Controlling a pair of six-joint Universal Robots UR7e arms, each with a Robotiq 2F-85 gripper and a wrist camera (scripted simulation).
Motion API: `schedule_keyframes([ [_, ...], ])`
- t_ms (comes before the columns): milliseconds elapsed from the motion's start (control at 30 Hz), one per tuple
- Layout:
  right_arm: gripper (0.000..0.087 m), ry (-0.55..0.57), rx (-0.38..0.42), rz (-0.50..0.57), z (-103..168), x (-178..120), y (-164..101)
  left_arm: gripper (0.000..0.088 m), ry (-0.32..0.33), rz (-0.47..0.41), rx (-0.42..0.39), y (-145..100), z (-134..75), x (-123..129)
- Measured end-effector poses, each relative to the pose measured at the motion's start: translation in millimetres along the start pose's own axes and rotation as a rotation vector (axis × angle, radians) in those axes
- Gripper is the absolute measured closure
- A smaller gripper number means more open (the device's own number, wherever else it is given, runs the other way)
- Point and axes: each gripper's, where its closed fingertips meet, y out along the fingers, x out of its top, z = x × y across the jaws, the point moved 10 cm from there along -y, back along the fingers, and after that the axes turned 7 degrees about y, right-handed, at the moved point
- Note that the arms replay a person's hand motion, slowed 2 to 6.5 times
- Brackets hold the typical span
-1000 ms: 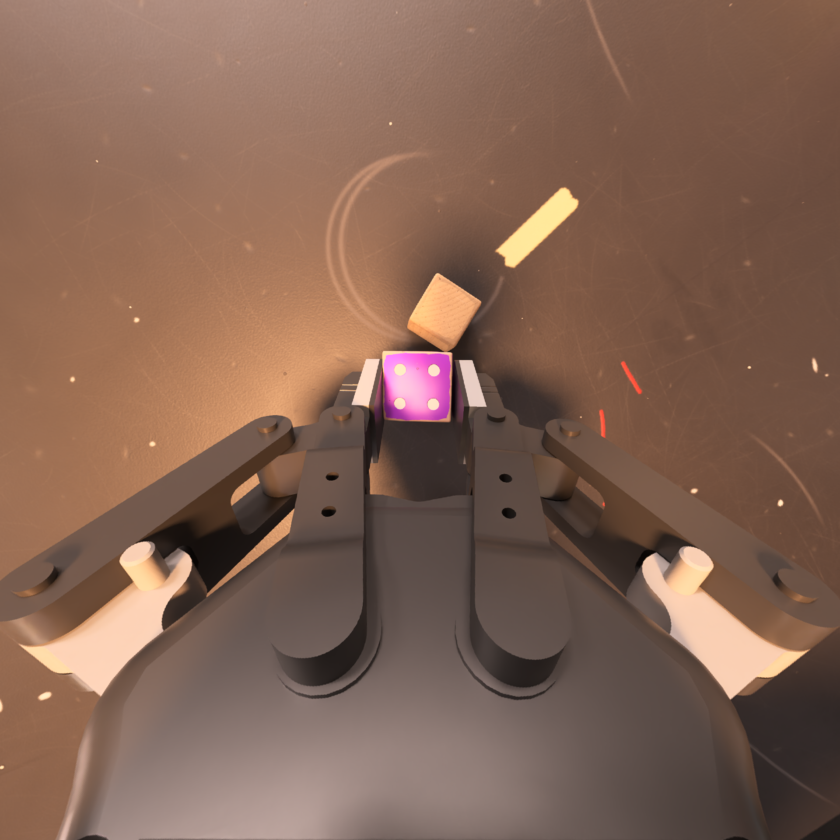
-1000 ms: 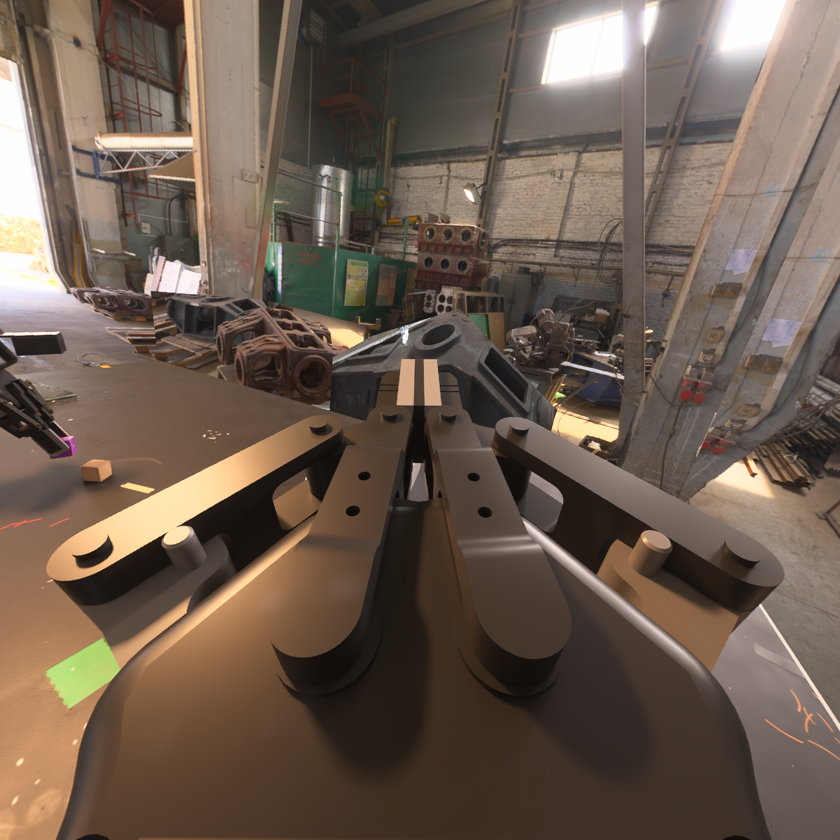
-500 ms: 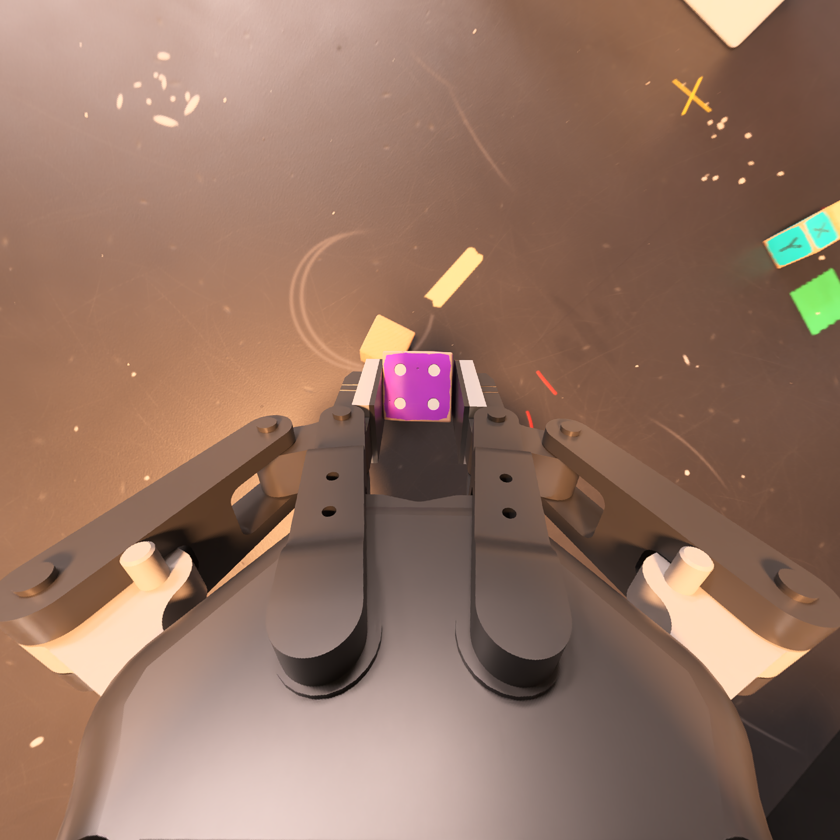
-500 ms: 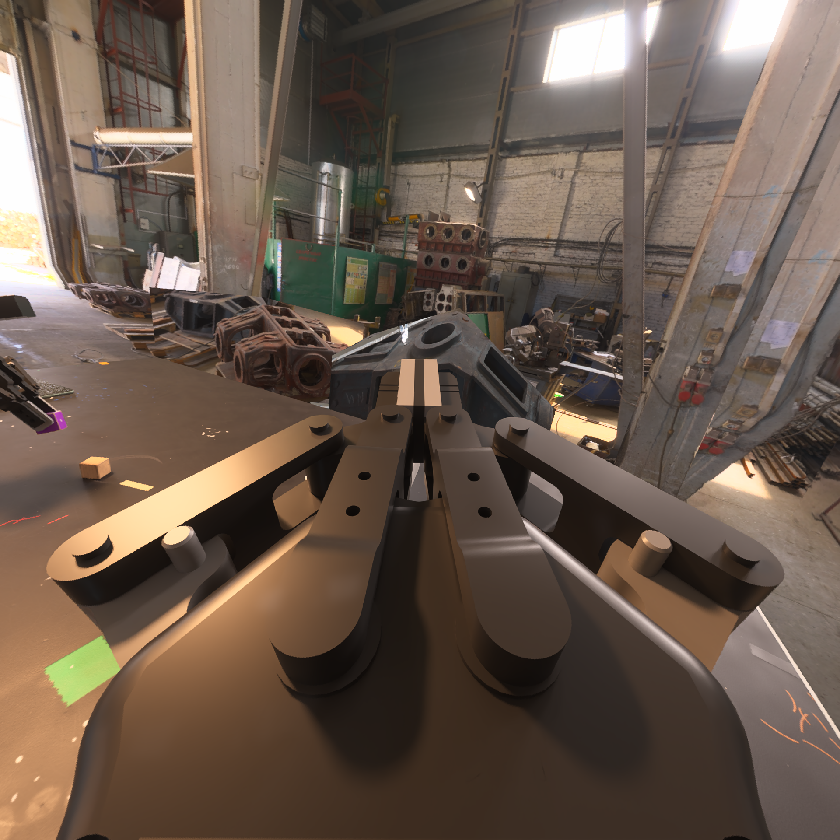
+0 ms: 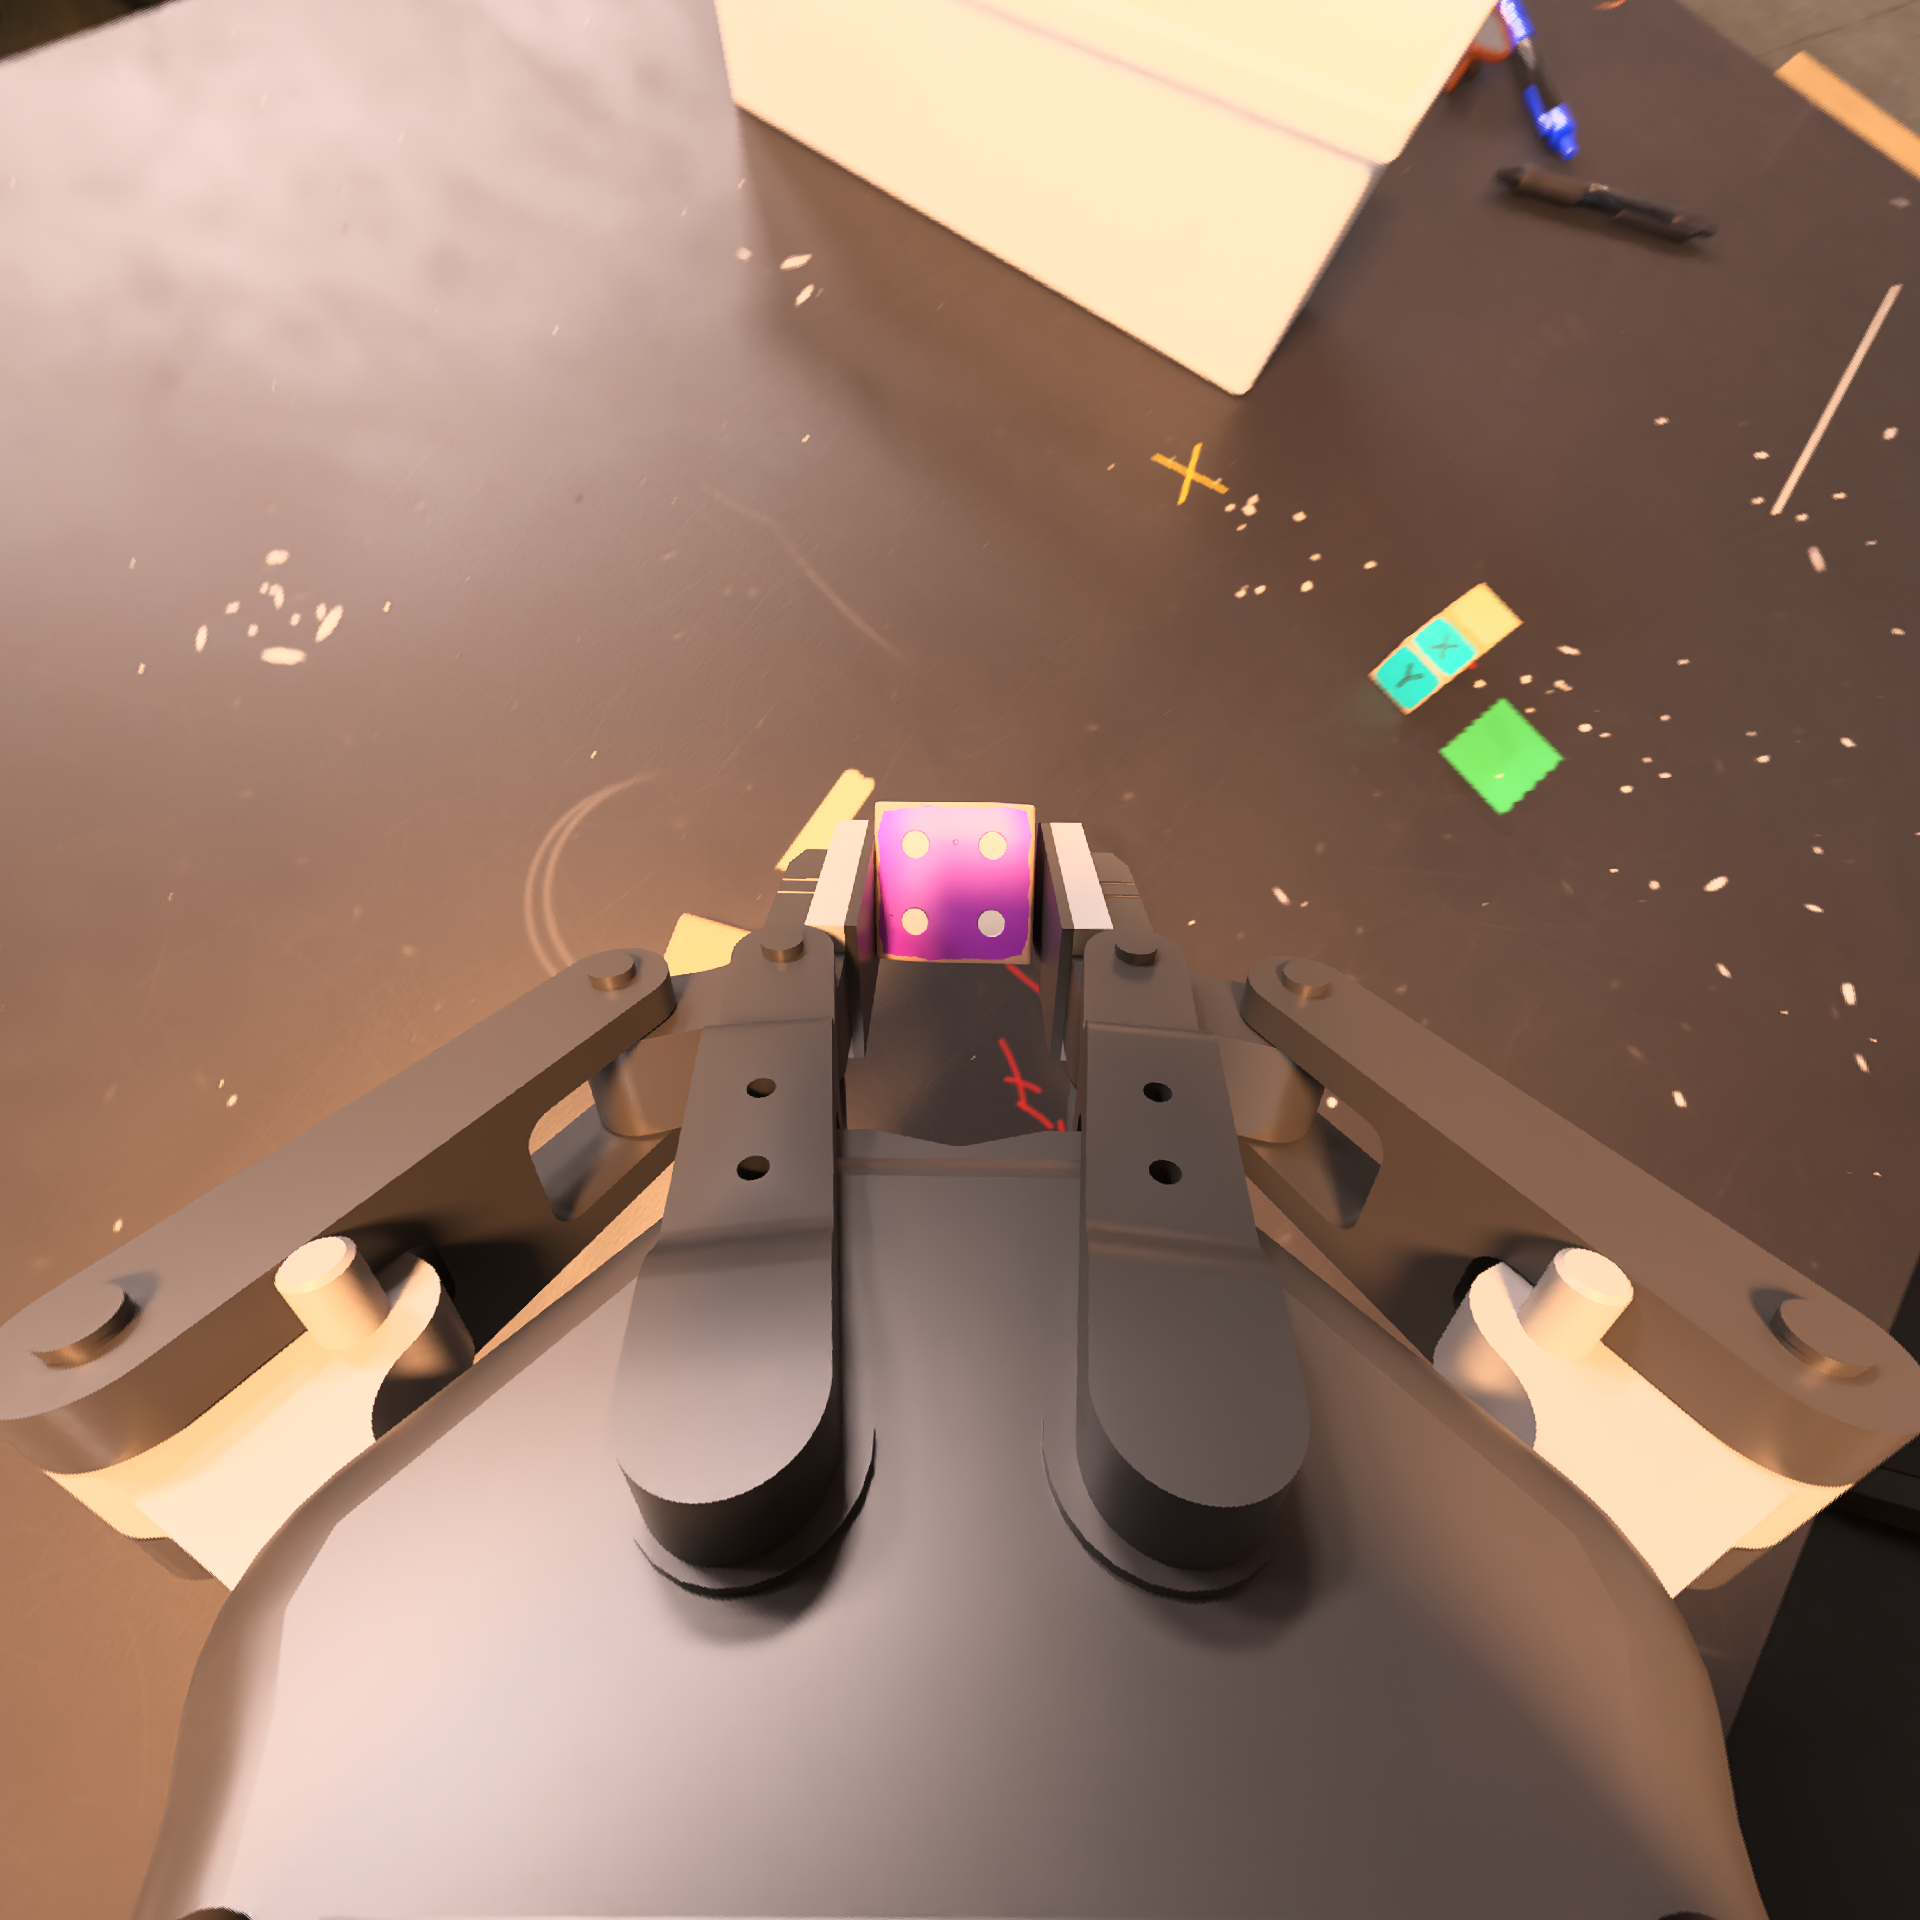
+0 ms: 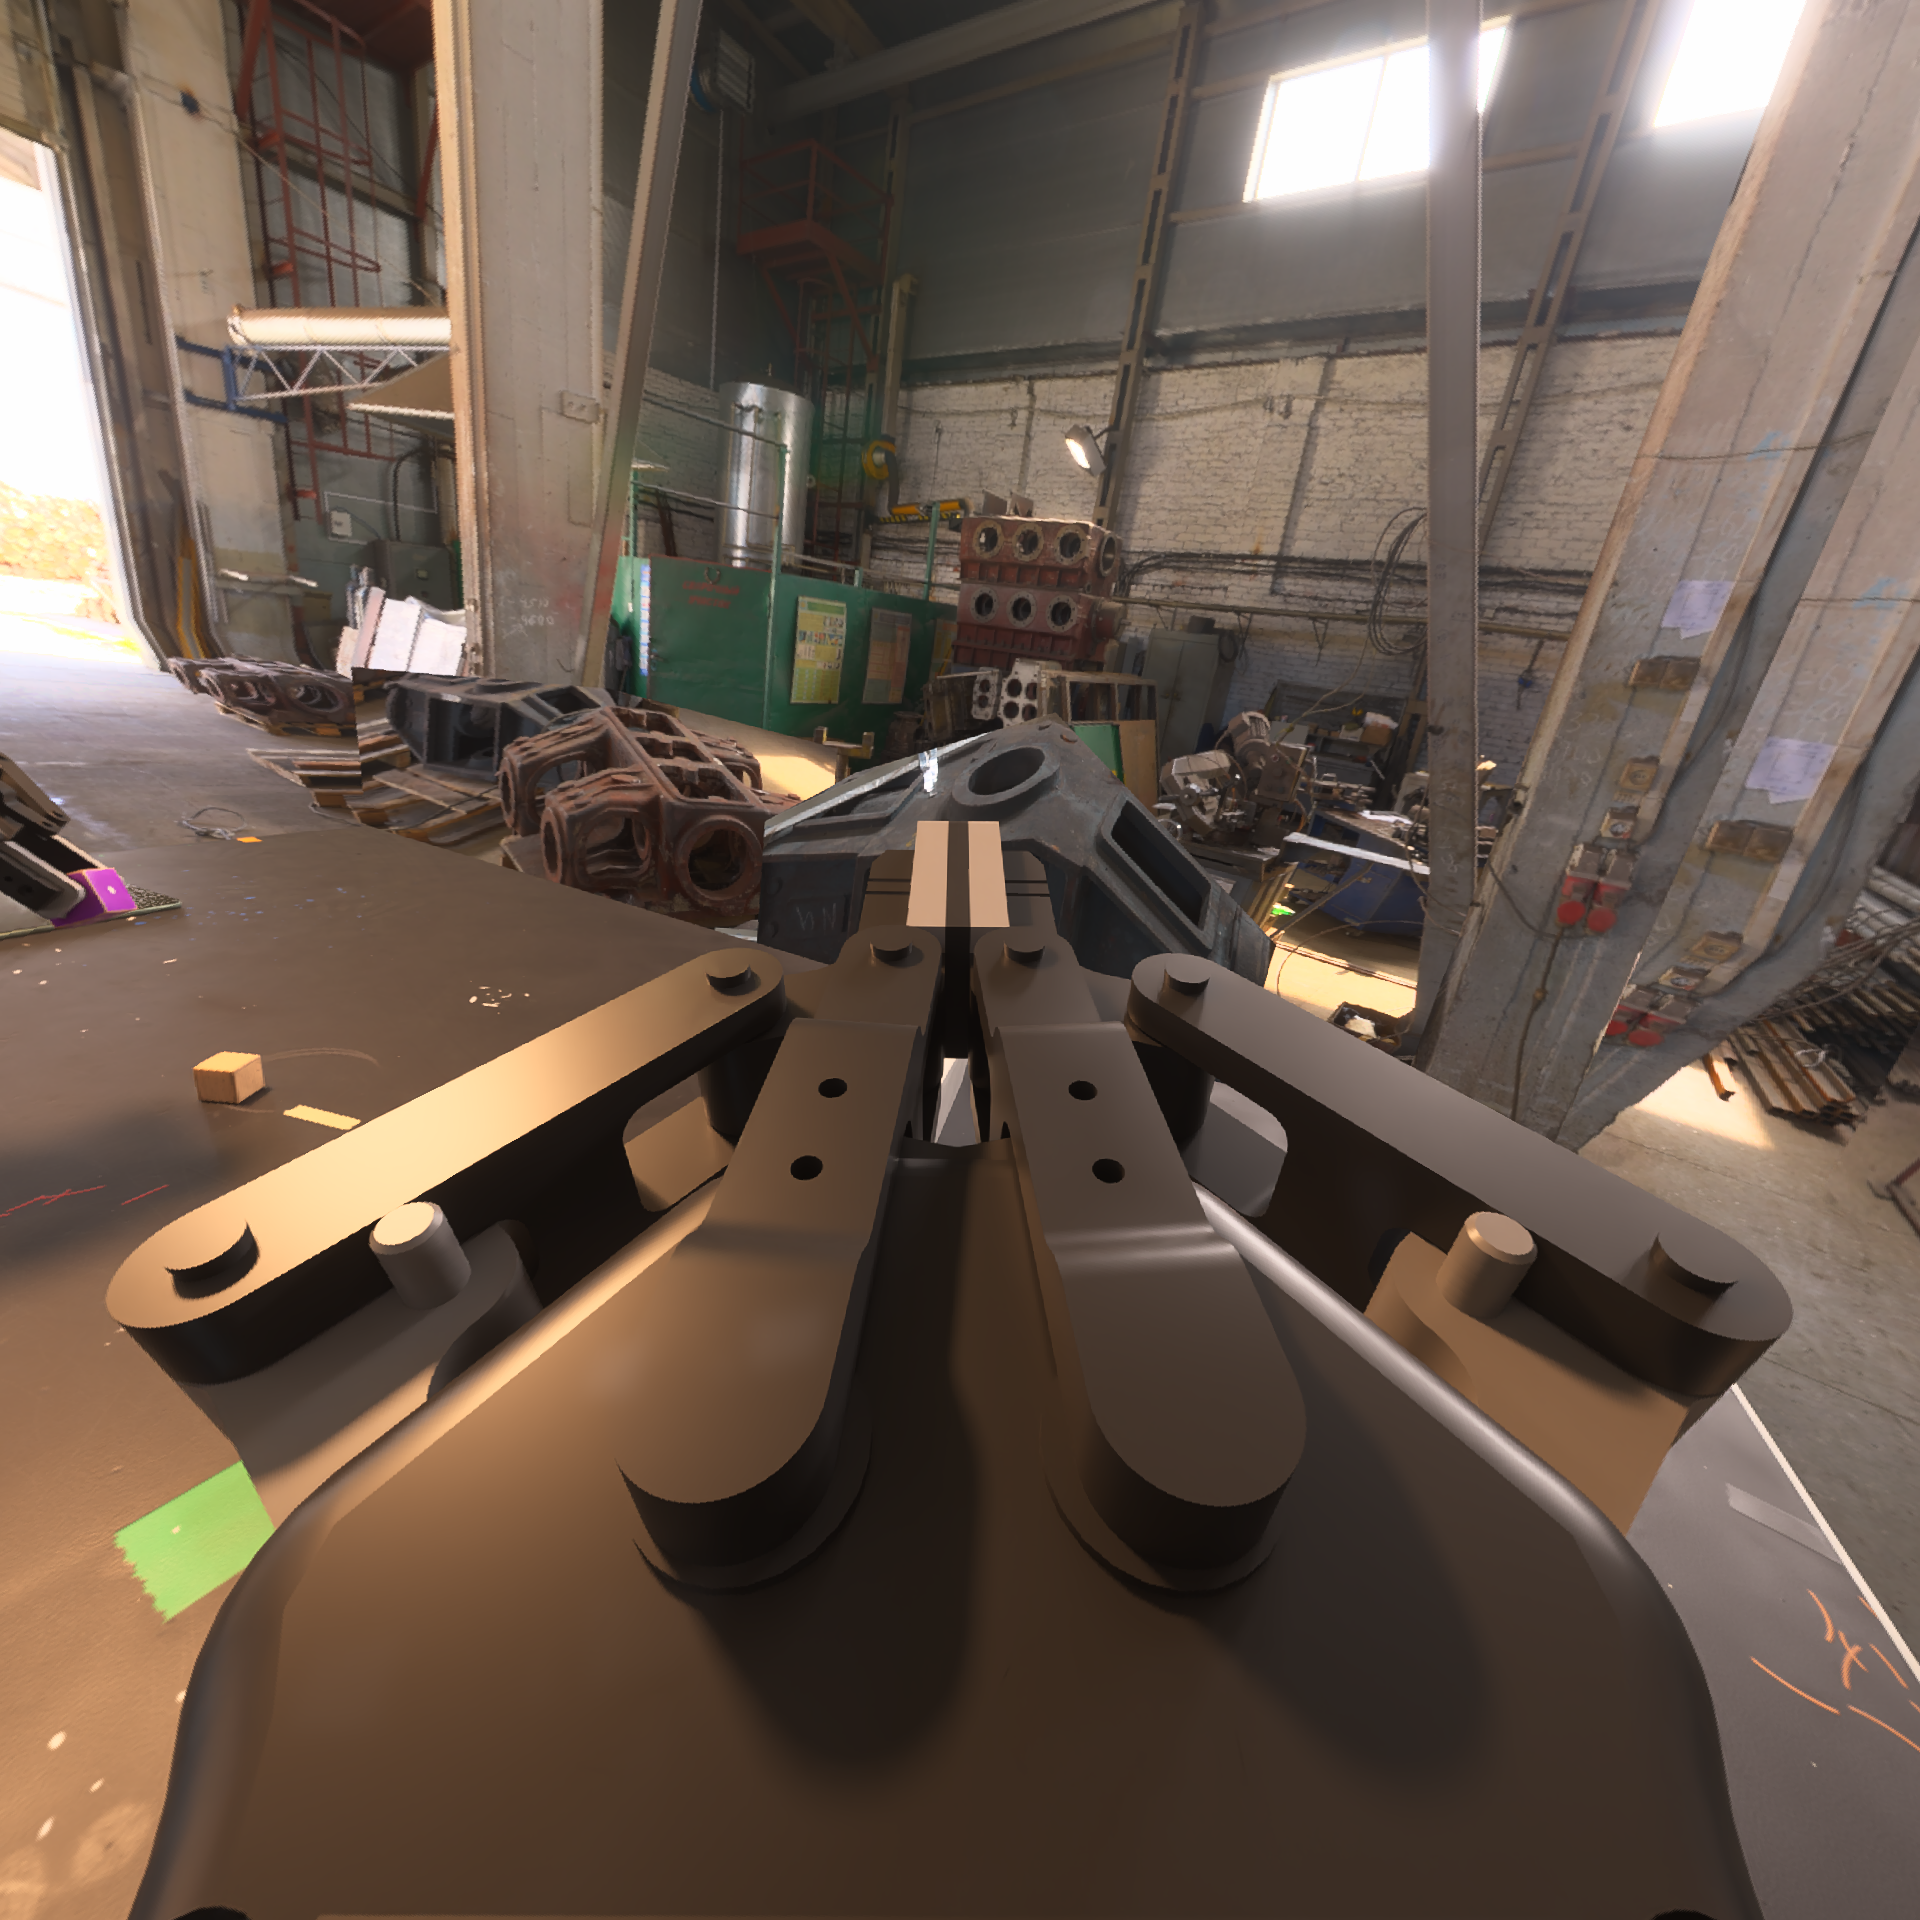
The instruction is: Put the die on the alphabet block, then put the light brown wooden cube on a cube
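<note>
My left gripper (image 5: 956, 883) is shut on the purple die (image 5: 954, 904) and holds it well above the dark table, its white-dotted face toward the camera. The alphabet block (image 5: 1444, 649), teal-faced with a tan side, stands on the table ahead to the right. The light brown wooden cube (image 5: 704, 940) lies below, mostly hidden behind my left finger linkage. In the right wrist view the cube (image 6: 227, 1075) sits on the table at the left, with the die (image 6: 104, 891) held above and beyond it. My right gripper (image 6: 958, 873) is shut and empty, pointing past the table edge.
A large pale box (image 5: 1091, 156) stands at the far side. Pens (image 5: 1600, 203) lie at the far right. A green square patch (image 5: 1501, 753) is next to the alphabet block, and a yellow strip (image 5: 826, 816) lies flat near the cube. The table edge (image 6: 623, 914) is ahead of my right gripper.
My left gripper has risen with the die and swung forward; the wooden cube has slipped back under the fingers, and the alphabet block and box have come into view. The right gripper has not moved.
</note>
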Motion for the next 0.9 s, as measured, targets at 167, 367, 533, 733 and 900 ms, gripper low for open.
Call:
schedule_keyframes([
  [167,0.0874,-0.002,0.002,-0.001,0.5,0.8,-0.3,0.0613,0.070,-0.072,-0.040,-6.3,-23.4,17.6],
  [367,0.0874,-0.004,0.005,-0.006,1.0,2.4,-1.2,0.0613,0.172,-0.157,-0.091,-7.9,-55.8,38.1],
  [533,0.0874,0.000,0.010,-0.016,1.2,3.9,-2.1,0.0613,0.252,-0.204,-0.155,-0.4,-83.9,52.6],
  [733,0.0874,0.005,0.018,-0.027,1.5,5.6,-3.0,0.0613,0.351,-0.212,-0.232,20.6,-115.0,66.2],
  [900,0.0874,0.005,0.022,-0.030,1.4,6.6,-3.5,0.0613,0.447,-0.203,-0.271,44.5,-136.0,75.0],
])
